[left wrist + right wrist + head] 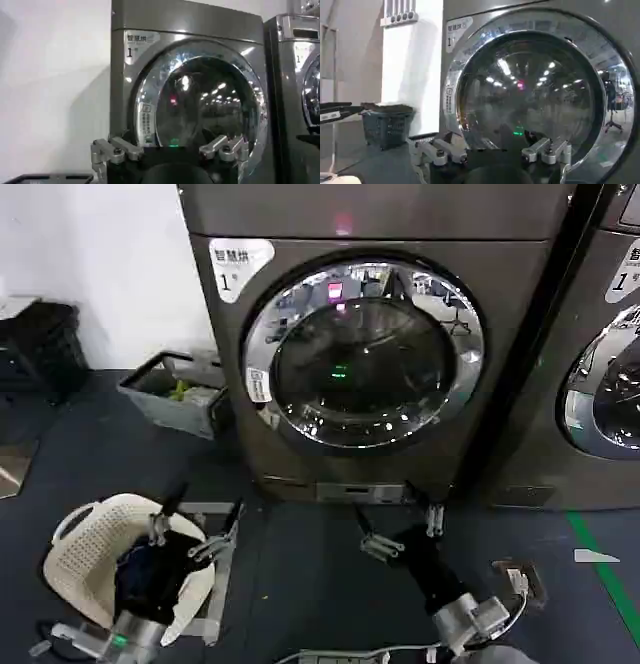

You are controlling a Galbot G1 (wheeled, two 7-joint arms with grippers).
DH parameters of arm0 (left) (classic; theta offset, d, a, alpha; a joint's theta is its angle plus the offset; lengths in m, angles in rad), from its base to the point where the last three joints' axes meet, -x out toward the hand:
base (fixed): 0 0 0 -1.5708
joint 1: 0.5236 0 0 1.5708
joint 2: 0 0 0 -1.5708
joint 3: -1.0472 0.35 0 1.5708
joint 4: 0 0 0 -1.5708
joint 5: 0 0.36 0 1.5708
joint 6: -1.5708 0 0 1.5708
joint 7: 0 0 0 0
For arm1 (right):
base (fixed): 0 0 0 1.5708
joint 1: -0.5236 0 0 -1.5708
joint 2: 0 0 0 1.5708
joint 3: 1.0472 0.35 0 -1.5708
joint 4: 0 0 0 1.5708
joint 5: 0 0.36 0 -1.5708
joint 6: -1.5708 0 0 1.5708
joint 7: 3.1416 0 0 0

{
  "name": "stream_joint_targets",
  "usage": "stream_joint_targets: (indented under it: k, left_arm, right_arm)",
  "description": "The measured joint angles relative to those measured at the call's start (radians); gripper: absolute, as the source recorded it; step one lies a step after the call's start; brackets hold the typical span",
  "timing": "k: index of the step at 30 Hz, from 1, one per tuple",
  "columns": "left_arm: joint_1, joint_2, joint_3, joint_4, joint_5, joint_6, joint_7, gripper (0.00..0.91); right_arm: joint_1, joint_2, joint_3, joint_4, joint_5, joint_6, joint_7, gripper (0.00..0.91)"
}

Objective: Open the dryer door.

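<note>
The dryer door (365,354) is a big round porthole with a wide chrome ring around dark glass, and it lies shut and flush in the grey machine front. Both wrist views face it: the dryer door (210,110) from the left arm, the dryer door (530,90) from the right. My left gripper (190,529) hangs low over a white basket, left of the machine, open and holding nothing. My right gripper (403,531) sits just below the machine's base panel, also open and holding nothing. The left gripper (170,147) and the right gripper (492,150) both stand apart from the door.
A white laundry basket (85,569) with dark clothes sits on the floor at the left. A grey bin (175,394) stands by the wall, with a black basket (40,344) farther left. A second grey machine (610,384) adjoins on the right. Green tape (605,569) marks the floor.
</note>
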Motion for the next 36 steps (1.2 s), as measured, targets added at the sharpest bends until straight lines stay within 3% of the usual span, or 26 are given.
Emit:
stream_joint_targets:
  k: [6,14,18,28,36]
  left_arm:
    - [0.004,0.007,0.011,-0.009,-0.006,0.008,0.003,0.907]
    - [-0.011,0.027,0.007,0.013,-0.017,0.013,0.0,0.907]
    - [-0.014,0.029,0.007,0.027,-0.018,0.011,-0.002,0.907]
    - [-0.01,0.029,0.012,0.032,-0.008,0.007,-0.002,0.907]
    - [-0.006,0.024,0.028,0.034,0.005,0.006,-0.002,0.907]
  right_arm:
    - [0.179,-0.123,0.019,-0.127,0.106,-0.03,-0.081,0.907]
    - [0.441,-0.256,-0.091,-0.345,0.166,0.04,-0.179,0.907]
    - [0.563,-0.279,-0.169,-0.443,0.221,-0.003,-0.186,0.907]
    - [0.832,-0.23,-0.357,-0.676,0.164,-0.015,-0.193,0.907]
    - [0.958,-0.183,-0.469,-0.787,0.127,-0.013,-0.128,0.907]
